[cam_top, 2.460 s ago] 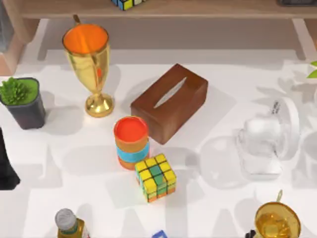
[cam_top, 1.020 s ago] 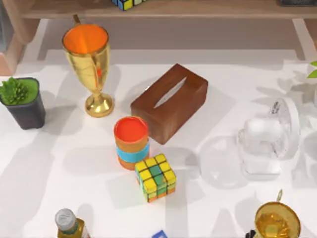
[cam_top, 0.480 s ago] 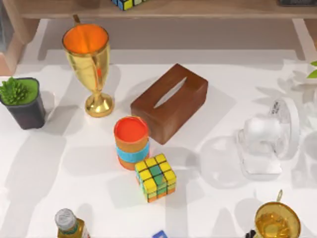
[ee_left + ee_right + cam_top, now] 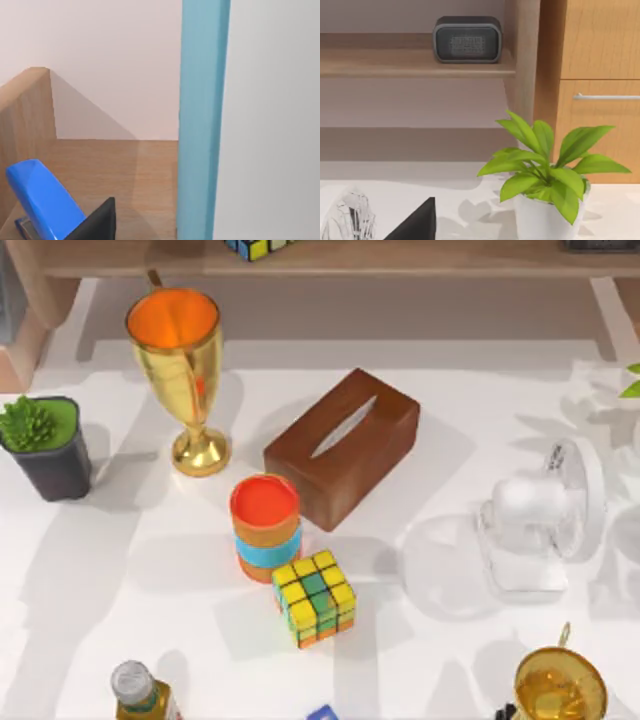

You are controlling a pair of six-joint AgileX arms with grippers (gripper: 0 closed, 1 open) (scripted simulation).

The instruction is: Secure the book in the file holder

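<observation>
A dark arm part seen at the desk's (image 4: 150,570) left edge in the earliest top view has gone. The broad shadow across the desk's left side has changed shape. No object on the desk has shifted.

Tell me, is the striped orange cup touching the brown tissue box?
Cannot tell. In the top view the cup overlaps the tissue box edge, with no gap visible, but the cup's height could hide one at table level.
</observation>
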